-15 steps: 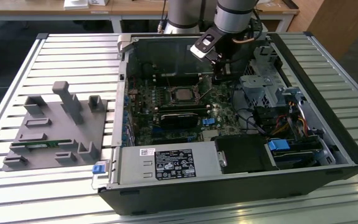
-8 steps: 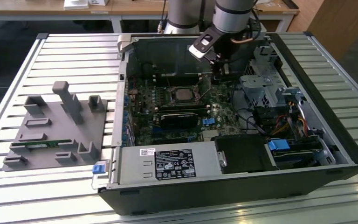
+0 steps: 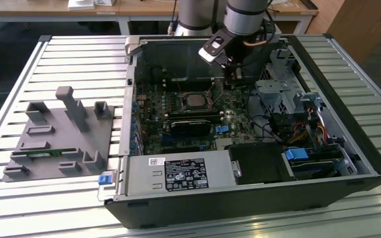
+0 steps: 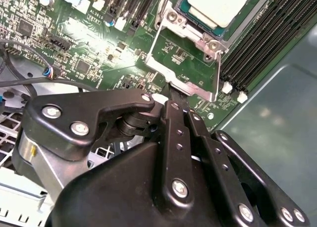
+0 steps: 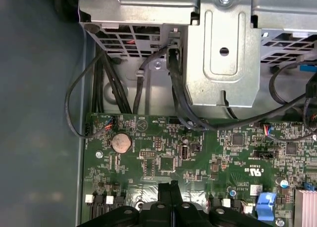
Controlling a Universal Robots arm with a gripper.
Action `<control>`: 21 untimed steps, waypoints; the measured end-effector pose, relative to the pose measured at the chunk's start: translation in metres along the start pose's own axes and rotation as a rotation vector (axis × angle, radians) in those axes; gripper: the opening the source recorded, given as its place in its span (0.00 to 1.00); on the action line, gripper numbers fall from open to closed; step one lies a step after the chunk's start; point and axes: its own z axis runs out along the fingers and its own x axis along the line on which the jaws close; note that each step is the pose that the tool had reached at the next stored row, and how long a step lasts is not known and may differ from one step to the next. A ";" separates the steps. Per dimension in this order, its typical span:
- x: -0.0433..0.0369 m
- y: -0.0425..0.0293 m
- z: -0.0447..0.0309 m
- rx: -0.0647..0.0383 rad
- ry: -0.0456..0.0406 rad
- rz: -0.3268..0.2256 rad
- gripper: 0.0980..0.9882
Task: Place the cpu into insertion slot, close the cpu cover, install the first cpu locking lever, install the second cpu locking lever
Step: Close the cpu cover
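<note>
The cpu lies flat in the insertion slot on the green motherboard, its silver top facing up. The cpu cover is swung open away from the chip, and green board shows through its square window. My gripper hangs inside the case just to the exterior view's right of the socket. In the second wrist view its black fingers are pressed together, and the gripper meets the cover's outer edge. The first wrist view shows the gripper low over the board.
Long black memory slots run beside the socket. A metal drive cage with black cables stands close to the gripper. The power supply fills the case's near side. A grey fixture block sits on the slatted table.
</note>
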 end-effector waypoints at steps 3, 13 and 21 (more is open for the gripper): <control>0.0000 -0.0020 0.0000 0.000 0.0000 0.000 0.01; 0.0001 -0.0075 0.0000 0.000 0.0001 0.000 0.01; 0.0002 -0.0107 0.0002 0.000 0.0000 0.000 0.01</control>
